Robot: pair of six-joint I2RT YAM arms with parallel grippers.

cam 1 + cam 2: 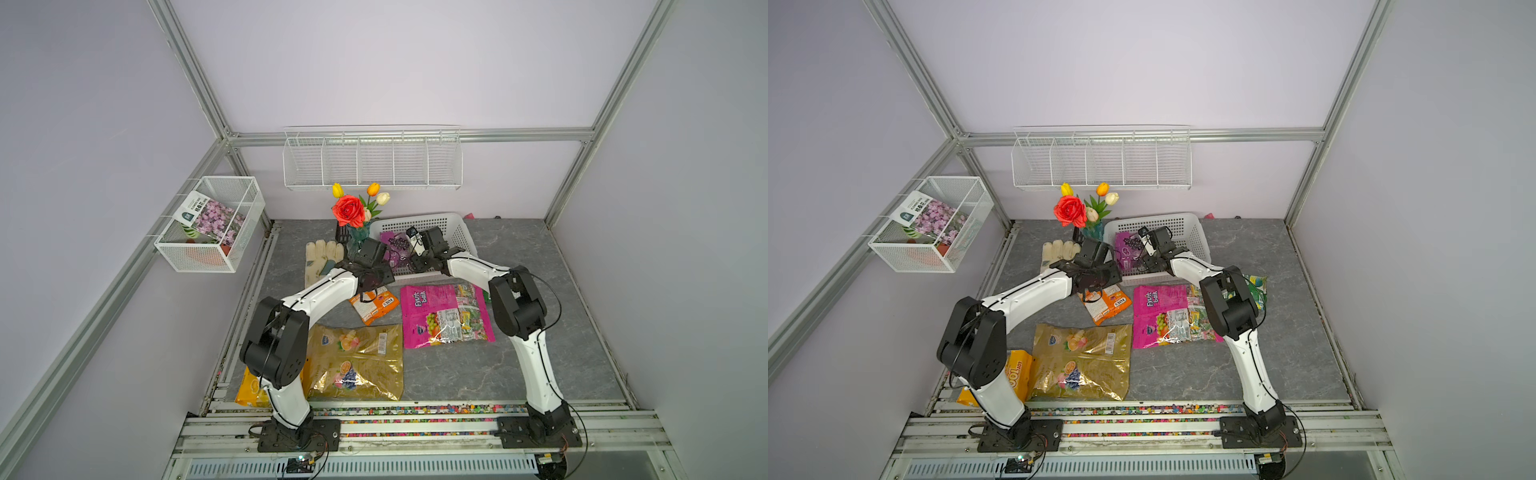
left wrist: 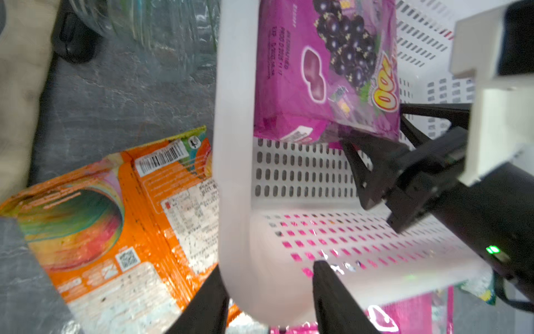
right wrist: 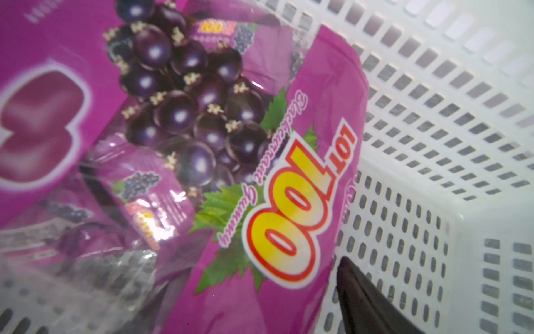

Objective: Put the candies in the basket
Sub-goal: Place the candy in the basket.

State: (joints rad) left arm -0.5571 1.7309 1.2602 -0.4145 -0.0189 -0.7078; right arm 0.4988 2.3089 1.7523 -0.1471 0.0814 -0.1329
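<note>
The white basket (image 1: 453,224) (image 1: 1183,222) stands at the back of the table. A purple candy bag (image 1: 392,247) (image 3: 202,144) lies in it. My right gripper (image 1: 415,261) is open inside the basket; the bag's end lies between its jaws, and one finger (image 3: 364,300) stands clear of the bag. My left gripper (image 2: 268,289) straddles the rim (image 2: 234,115) at the basket's near left corner, one finger on each side. On the table lie orange (image 1: 374,307), magenta (image 1: 444,316), gold (image 1: 357,361), yellow-orange (image 1: 249,390) and green (image 1: 1254,286) candy bags.
A cream glove (image 1: 322,257) and a vase of flowers (image 1: 353,212) sit left of the basket. A wire cube basket (image 1: 212,224) with a seed packet hangs on the left wall. A long wire rack (image 1: 374,162) hangs on the back wall.
</note>
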